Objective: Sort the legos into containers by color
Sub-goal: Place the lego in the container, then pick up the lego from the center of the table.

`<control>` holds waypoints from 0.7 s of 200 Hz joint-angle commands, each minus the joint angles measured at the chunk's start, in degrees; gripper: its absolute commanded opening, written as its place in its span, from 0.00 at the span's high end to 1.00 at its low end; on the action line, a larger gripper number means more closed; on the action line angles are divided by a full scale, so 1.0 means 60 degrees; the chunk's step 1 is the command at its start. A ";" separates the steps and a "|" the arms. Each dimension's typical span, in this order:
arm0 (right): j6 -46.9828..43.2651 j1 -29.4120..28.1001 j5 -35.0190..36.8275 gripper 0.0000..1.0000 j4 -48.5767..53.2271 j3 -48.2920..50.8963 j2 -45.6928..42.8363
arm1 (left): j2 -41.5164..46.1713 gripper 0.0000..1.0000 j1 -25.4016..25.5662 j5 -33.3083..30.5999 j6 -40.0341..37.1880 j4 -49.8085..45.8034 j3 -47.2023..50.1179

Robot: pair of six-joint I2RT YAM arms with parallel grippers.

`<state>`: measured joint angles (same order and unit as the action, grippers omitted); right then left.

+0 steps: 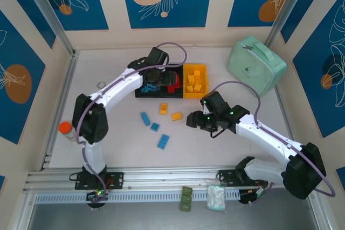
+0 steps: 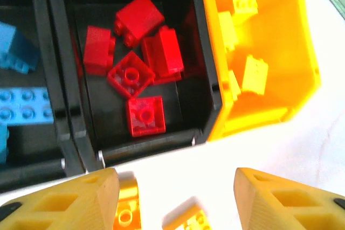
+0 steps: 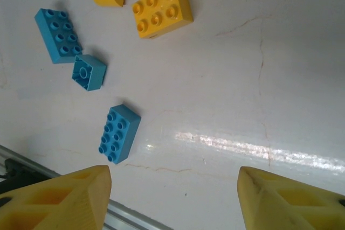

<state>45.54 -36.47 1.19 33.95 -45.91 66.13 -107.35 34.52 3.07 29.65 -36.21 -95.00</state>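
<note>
My left claw hangs open and empty over the near rim of the containers, which stand in a row toward the far edge of the worktop, about midway along it. Red legos lie in the middle black bin, blue ones in the left black bin, and yellow ones in the yellow bin. My right claw is open too and holds nothing. It hovers to the right of the loose legos in the middle of the worktop, three blue and two yellow.

I judge the step in hand to be a pick from that loose group. The lone blue brick is the best choice because it lies apart from the rest. I should move over it, come straight down, set my fingers across its short width, close on the flat sides and lift clear before travelling. The other two blue bricks lie just beside each other, so a fingertip could nudge one.

My own left arm reaches across to the bins and covers the blue bin from above, so it should move off before a blue drop. The mint-green case in the far right corner, the orange-capped bottle at the left edge and the olive bricks by the near edge are all well apart.
</note>
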 commanded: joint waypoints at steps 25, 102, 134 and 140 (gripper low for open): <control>-0.1023 -0.0334 0.0953 0.33 0.0255 -0.1346 0.1503 | 0.2273 0.40 0.0062 0.1008 0.0341 0.1387 0.3143; -0.2056 -0.0721 0.1574 0.29 0.0479 -0.3652 0.4685 | 0.6099 0.33 0.0031 0.1162 0.1405 0.1875 0.7835; -0.2055 -0.0880 0.1945 0.29 0.0709 -0.4424 0.5833 | 0.7348 0.29 0.0029 0.1006 0.1895 0.1709 0.8969; -0.2074 -0.0886 0.1967 0.28 0.0730 -0.4534 0.6001 | 0.7512 0.28 0.0032 0.1012 0.2001 0.1710 0.9152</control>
<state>34.48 -41.21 10.81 35.64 -70.13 98.72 -66.22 34.52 8.99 38.17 -26.06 -43.83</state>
